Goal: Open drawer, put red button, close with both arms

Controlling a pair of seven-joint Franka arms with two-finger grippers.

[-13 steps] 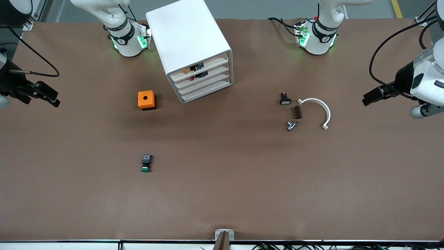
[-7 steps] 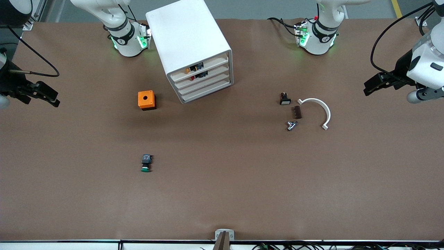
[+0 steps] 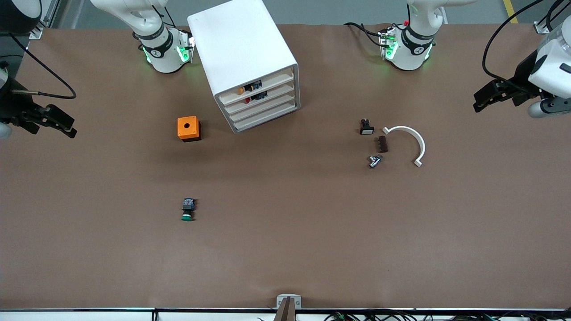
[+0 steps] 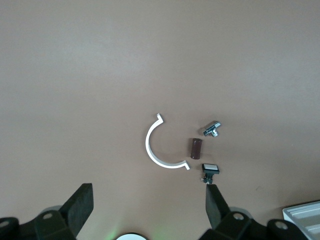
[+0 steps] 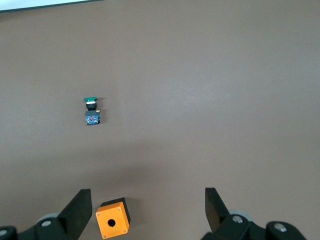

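Nearest the front camera, toward the right arm's end of the table (image 3: 285,249): green-capped button (image 3: 188,210), lying alone. Farther back, orange box (image 3: 188,129) with a round hole on top. Toward the left arm's end, a small cluster: metal fitting (image 3: 374,161), brown block (image 3: 382,144), white curved clip (image 3: 408,142), white-faced switch (image 3: 366,127).

Farther still, white cabinet (image 3: 247,62), all four drawers pushed in. The red button (image 3: 248,99) sits in the second drawer from the top (image 3: 261,96), red cap just visible at its front; top tray carries an orange-and-blue part (image 3: 248,88).

Right gripper (image 3: 55,120) at its table edge, fingers (image 5: 75,212) spread, empty. Left gripper (image 3: 490,96) over its own end, fingers (image 4: 80,205) spread, empty.
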